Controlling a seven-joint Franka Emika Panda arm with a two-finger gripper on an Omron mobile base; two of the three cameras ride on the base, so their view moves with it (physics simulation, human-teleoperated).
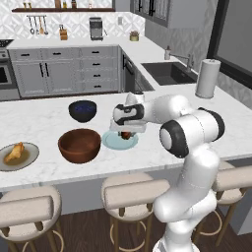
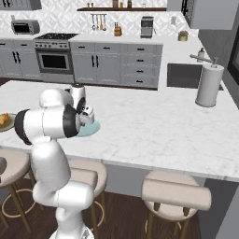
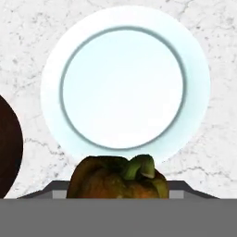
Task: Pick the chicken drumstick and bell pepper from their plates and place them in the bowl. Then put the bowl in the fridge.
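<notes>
My gripper (image 1: 127,134) hangs low over the light teal plate (image 1: 112,141), shut on the dark reddish-green bell pepper (image 3: 115,178). In the hand view the pepper sits between the fingers, and the teal plate (image 3: 125,88) under it is bare. The reddish-brown wooden bowl (image 1: 79,145) stands just left of that plate; its rim (image 3: 7,148) shows at the hand view's left edge. The chicken drumstick (image 1: 15,152) lies on the grey plate (image 1: 29,160) at the counter's far left. The fridge is out of view.
A dark blue glossy bowl (image 1: 82,110) stands behind the wooden bowl. A paper towel roll (image 1: 207,78) and a sink (image 1: 167,73) are at the far right. Padded stools (image 1: 133,194) line the counter's near edge.
</notes>
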